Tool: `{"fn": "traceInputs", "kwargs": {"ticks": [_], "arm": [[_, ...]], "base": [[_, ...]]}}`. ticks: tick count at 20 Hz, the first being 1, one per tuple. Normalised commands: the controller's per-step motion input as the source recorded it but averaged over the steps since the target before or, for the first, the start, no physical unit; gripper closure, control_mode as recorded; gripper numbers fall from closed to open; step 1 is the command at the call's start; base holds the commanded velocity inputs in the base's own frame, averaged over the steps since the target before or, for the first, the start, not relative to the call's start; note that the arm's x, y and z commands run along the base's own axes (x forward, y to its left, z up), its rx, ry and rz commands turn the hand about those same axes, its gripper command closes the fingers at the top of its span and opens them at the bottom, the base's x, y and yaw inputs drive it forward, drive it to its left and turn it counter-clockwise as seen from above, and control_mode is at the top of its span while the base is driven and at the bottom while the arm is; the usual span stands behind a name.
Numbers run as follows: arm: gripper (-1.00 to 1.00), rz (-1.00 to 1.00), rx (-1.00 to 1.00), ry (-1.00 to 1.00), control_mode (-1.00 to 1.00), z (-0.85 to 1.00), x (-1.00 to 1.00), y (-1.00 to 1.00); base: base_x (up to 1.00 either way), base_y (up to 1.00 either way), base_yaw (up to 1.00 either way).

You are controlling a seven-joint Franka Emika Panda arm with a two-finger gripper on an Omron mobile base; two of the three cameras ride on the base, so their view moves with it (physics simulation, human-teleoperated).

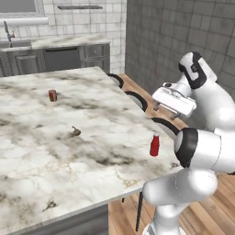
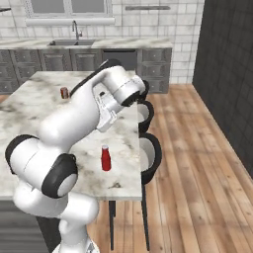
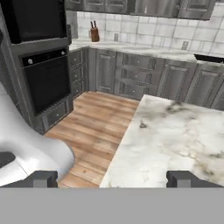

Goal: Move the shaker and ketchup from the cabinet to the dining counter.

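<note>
Ketchup (image 1: 154, 145) upright on dining counter (image 1: 69, 151); gripper (image 3: 112, 178) spread, empty: withdraw straight up, clear of bottle at 6 o'clock.

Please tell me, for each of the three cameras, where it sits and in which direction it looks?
Left base view: behind the arm's left, looking over the white marble dining counter; the arm rises lower right.
Right base view: behind its right; the arm rises lower left.
Hand view: on the hand, facing the counter's far corner and grey cabinets; the gripper has open jaws.
Both base views share the slim red ketchup bottle and a small red can.
</note>
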Motion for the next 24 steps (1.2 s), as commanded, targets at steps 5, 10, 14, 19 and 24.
{"fn": "traceInputs", "kwargs": {"ticks": [5,10,14,19,24], "arm": [[-1.00,0.01,-0.14,-0.26,-1.00,0.87,-0.31,0.46],[-1.00,-0.03,-0.16,-0.17,-1.00,0.54,0.00,0.31],[-1.00,-0.27,-0.15,0.00,-1.00,0.31,0.06,0.33],[-1.00,-0.01,-0.04,-0.15,-1.00,0.18,0.01,0.02],[-1.00,0.20,-0.06,-0.09,-1.00,0.00,0.02,-0.02]], "base": [[0.00,0.00,0.00],[0.00,0.00,0.00],[0.00,0.00,0.00],[0.00,0.00,0.00],[0.00,0.00,0.00]]}}
